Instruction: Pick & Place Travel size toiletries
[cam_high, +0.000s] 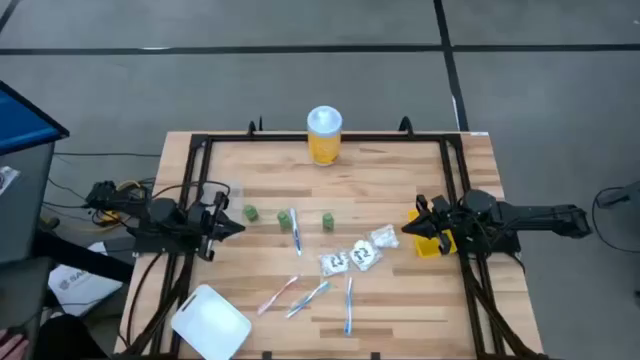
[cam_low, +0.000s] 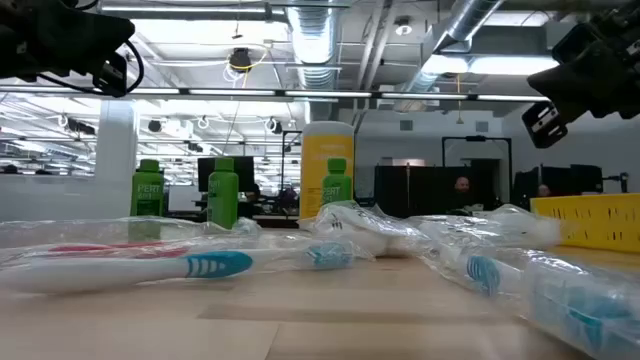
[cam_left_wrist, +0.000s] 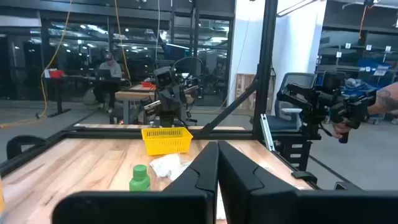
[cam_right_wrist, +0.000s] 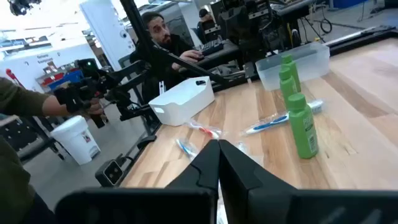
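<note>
Grippers idle: left gripper (cam_high: 238, 227) at 9 o'clock, right gripper (cam_high: 408, 229) at 3 o'clock, fingers closed, empty; toothbrushes (cam_high: 296, 231) between.

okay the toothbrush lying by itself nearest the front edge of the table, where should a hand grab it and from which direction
Grip the blue toothbrush mid-handle, coming straight down from above. It lies flat on the table, its length running front to back, so the fingers should close across its narrow width. The right hand looks closer.

From above, the print on the white packets (cam_high: 352, 258) is too small to read, and the white bin (cam_high: 210, 322) is cut off by the bottom edge. In the low view, the nearest toothbrush (cam_low: 560, 295) is blurred and cropped, and the yellow basket (cam_low: 590, 218) runs off the right edge.
</note>
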